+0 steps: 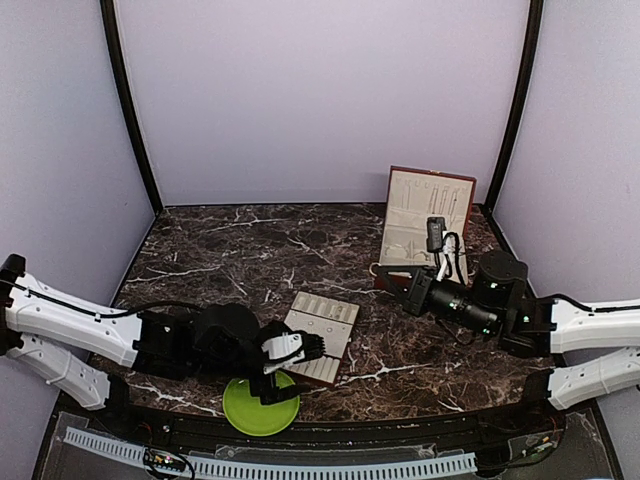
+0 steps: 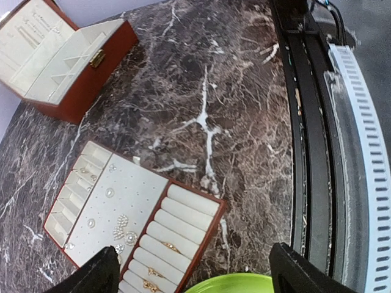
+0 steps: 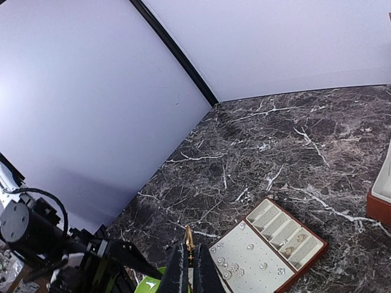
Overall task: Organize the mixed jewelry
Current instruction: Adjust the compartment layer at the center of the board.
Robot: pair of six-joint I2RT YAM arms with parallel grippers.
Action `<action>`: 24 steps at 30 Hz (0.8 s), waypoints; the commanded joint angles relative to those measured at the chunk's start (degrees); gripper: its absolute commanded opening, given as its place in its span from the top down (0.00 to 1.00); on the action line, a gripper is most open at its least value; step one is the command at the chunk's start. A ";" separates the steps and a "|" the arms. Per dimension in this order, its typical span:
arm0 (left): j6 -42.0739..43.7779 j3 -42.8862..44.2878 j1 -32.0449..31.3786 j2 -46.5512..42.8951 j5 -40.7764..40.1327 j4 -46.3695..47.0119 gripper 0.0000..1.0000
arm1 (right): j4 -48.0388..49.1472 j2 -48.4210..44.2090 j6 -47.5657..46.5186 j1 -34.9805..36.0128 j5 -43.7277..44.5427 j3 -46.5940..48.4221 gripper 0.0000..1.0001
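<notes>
The mixed jewelry (image 2: 125, 232) is mostly seen in the flat tray (image 2: 143, 186), which lies on the worktop (image 2: 232, 91). Little pearly studs and sparkly bits are stuck on the cream pad. A few gold rings (image 2: 171, 247) are tucked between the soft rolls. More small bits can be seen in the narrow slots at the far end. The red box (image 2: 91, 85) is set well apart, with its lid up. A green plate (image 2: 235, 284) lies just beside the tray.

The left claw (image 2: 194, 268) is spread wide above the near end of the tray, and nothing is held in it. The right claw (image 3: 190, 259) is squeezed shut. A small gold piece (image 3: 189, 235) sticks up from its tips and seems to be pinched there.

The pieces are judged to be very light, hard and smooth, so they can easily be flicked away or dropped. Thin posts and hooks may be bent if too much squeeze is used. Each piece is best pinched at its thickest part, with only the very tips of the claw. A ring is best taken across its band. One piece should be lifted at a time.
</notes>
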 commanded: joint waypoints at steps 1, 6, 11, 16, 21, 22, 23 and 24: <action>8.18 0.42 -3.32 5.37 -9.45 4.15 0.12 | 1.33 -0.99 -0.34 -0.64 0.82 -1.27 1.00; 12.99 2.59 -6.34 12.66 -14.25 6.91 0.12 | 2.38 -0.59 0.17 -0.61 0.21 -1.37 1.00; 15.72 3.73 -6.66 17.13 -17.17 9.91 0.13 | 2.23 -0.50 0.17 -0.70 -0.32 -1.23 1.00; 17.02 4.77 -6.63 20.35 -19.32 11.38 0.13 | 2.47 -0.03 0.33 -0.80 -0.47 -1.22 1.00; 16.89 6.98 -6.66 23.66 -19.66 10.45 0.13 | 2.92 0.59 0.50 -0.79 -0.76 -1.17 1.00; 17.00 7.17 -6.66 23.92 -19.66 10.58 0.13 | 3.02 0.63 0.50 -0.77 -0.74 -1.17 1.00; 17.21 7.24 -6.66 24.13 -19.64 10.95 0.13 | 3.02 0.76 0.50 -0.88 -0.80 -1.17 1.00; 17.40 7.39 -6.66 24.43 -19.81 11.28 0.13 | 3.00 0.83 0.53 -0.86 -0.79 -1.12 1.00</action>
